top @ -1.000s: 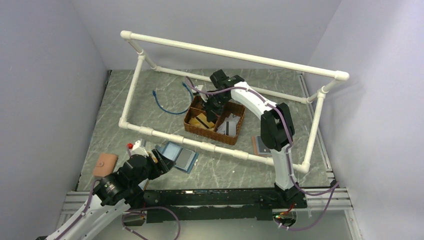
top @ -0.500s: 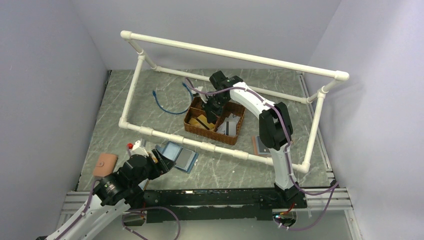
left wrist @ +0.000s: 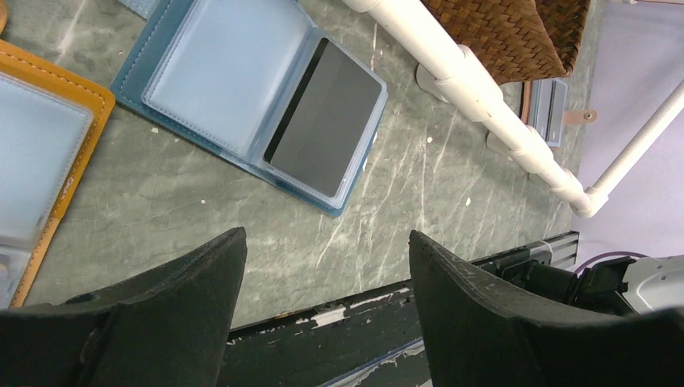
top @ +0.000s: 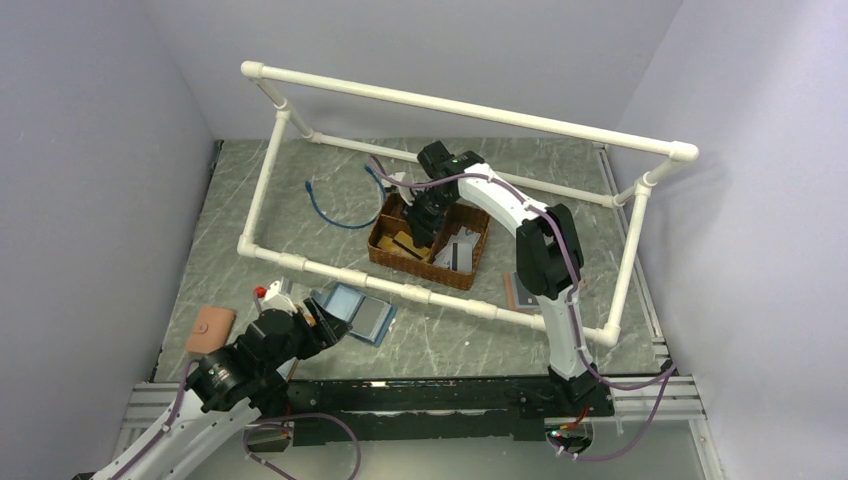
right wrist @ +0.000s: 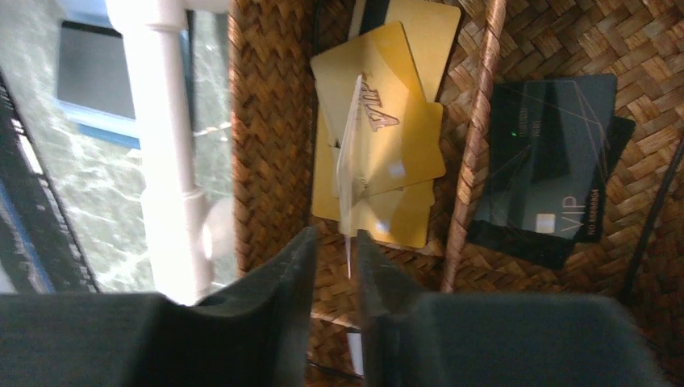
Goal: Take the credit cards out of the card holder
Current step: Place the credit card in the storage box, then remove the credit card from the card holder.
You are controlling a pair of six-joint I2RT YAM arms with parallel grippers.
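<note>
The right gripper [right wrist: 335,242] is clenched on a thin card [right wrist: 352,161], pinching it by its near edge so that it stands edge-on over the wicker basket [right wrist: 266,121]. That grip suits a drop, since parting the fingers would let the card fall flat. It hangs above the compartment to the left of the woven divider [right wrist: 472,145], where several gold cards [right wrist: 403,153] lie stacked and fanned. The compartment on the other side holds a black VIP card [right wrist: 548,185] over a second dark one. Seen edge-on and catching glare, the pinched card looks pale or gold, though I cannot be sure of its colour.

The card holder [left wrist: 218,72] lies spread open on the marble table [left wrist: 419,201], just on the near side of the white PVC rail [left wrist: 476,89]. It is laid flat with the pockets facing up, which leaves them reachable from above. One dark credit card [left wrist: 327,117] sits in its right pocket, while the left pocket looks empty (only pale plastic shows).

The left gripper [left wrist: 327,238] is released, its fingers spread wide with nothing between them. It hovers near the holder's near edge, probably waiting to pin the holder or to pull the next card. An orange-tan holder [left wrist: 81,93] lies just beside the blue one.
</note>
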